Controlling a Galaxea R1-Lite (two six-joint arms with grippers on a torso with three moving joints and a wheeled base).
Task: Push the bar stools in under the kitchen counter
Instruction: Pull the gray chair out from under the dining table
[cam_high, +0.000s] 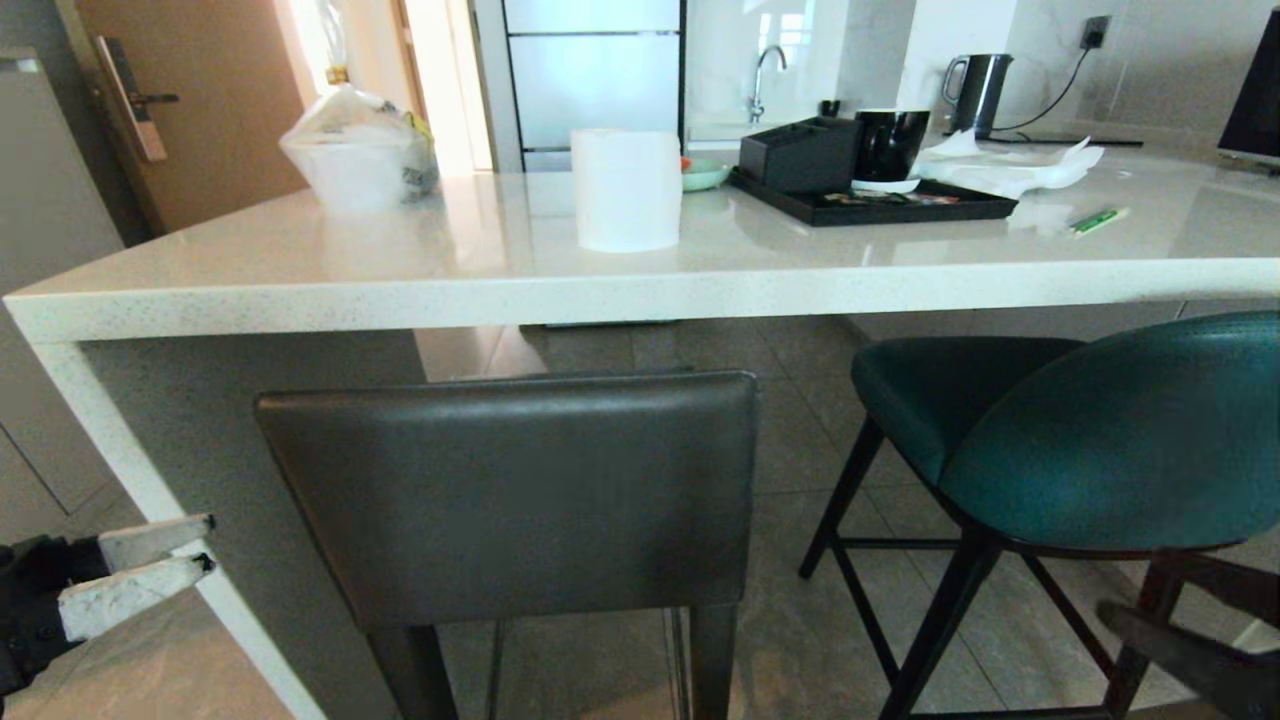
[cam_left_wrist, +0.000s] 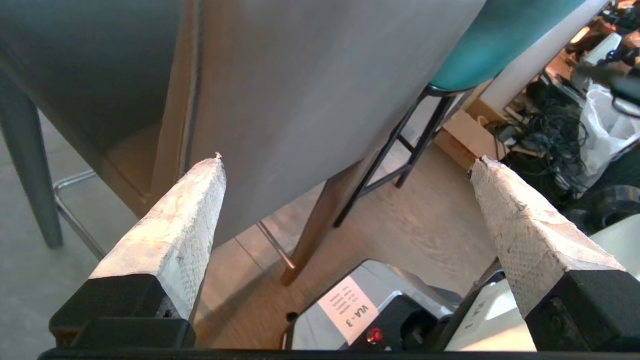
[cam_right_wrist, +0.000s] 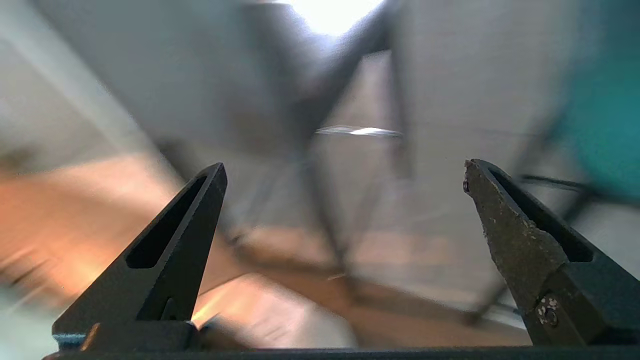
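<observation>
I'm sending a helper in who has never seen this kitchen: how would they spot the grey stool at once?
Find the long white kitchen counter with its thick glossy top. Two stools stand before its near edge; the grey stool is the left one, near the counter's white panel leg. Its back is flat, square and grey leather, unlike the rounded, padded teal stool to its right.

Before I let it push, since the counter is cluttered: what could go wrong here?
1. The grey stool's back stands close under the kitchen counter edge; it may catch the slab.
2. A jolt could topple the paper roll near the edge.
3. The left gripper, open, sits by the white panel leg and could scrape it.
</observation>
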